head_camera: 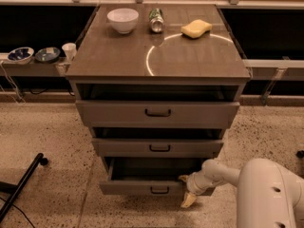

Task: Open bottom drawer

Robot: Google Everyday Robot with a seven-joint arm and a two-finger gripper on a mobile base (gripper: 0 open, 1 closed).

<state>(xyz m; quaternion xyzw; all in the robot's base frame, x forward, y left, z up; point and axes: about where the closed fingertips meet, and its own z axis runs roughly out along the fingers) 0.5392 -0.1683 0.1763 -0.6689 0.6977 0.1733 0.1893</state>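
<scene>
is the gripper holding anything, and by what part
Cannot tell. The gripper is against the right end of the bottom drawer front, away from its handle; a grip isn't visible.

Warm, dim amber light fell from above, strongest on the cabinet top point(109, 56), where a thin curved arc of glare point(148, 61) shone. The recesses above each drawer front lay in deep shadow, and the inside of the bottom drawer point(137, 188) was dark. The gripper point(186, 190), at that drawer's right front corner, stood pale against the shade, perhaps casting a faint shadow on the speckled floor point(57, 146).
</scene>
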